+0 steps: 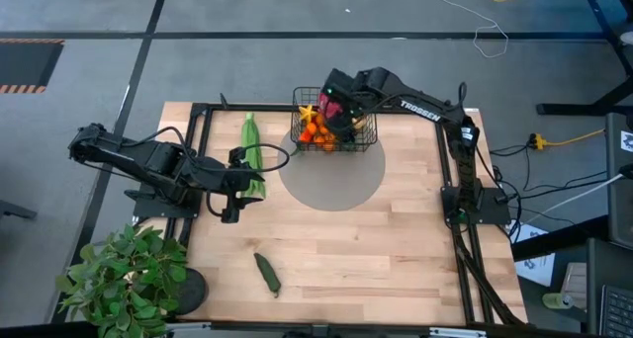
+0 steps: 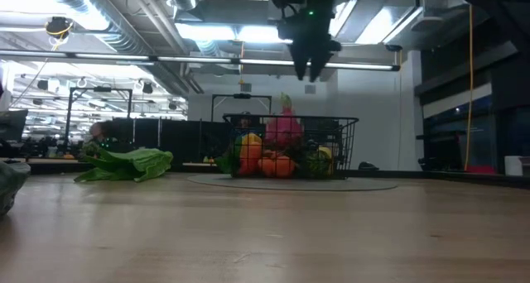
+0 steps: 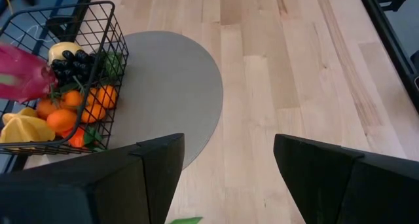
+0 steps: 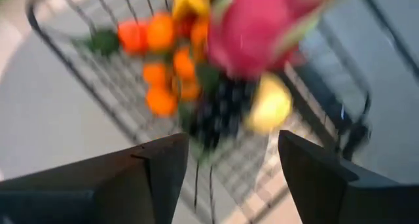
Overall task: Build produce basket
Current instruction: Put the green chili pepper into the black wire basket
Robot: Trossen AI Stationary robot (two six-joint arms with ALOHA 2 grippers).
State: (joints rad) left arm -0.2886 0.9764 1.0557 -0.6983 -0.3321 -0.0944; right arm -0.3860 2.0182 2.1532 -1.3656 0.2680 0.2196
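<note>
High view: right gripper (image 1: 334, 103) hovers above basket (image 1: 366, 138).

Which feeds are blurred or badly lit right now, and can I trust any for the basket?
Right wrist view: motion-smeared, the dragon fruit and oranges soft. Low view: backlit by ceiling lights, the basket dim and the right pincer a silhouette. Left wrist view: sharp on the basket, only the dragon fruit blurred. High view: evenly lit.

text: "TROSSEN" in white letters | on: right arm (image 1: 420, 107) upper link, high view; nothing else legible
</note>
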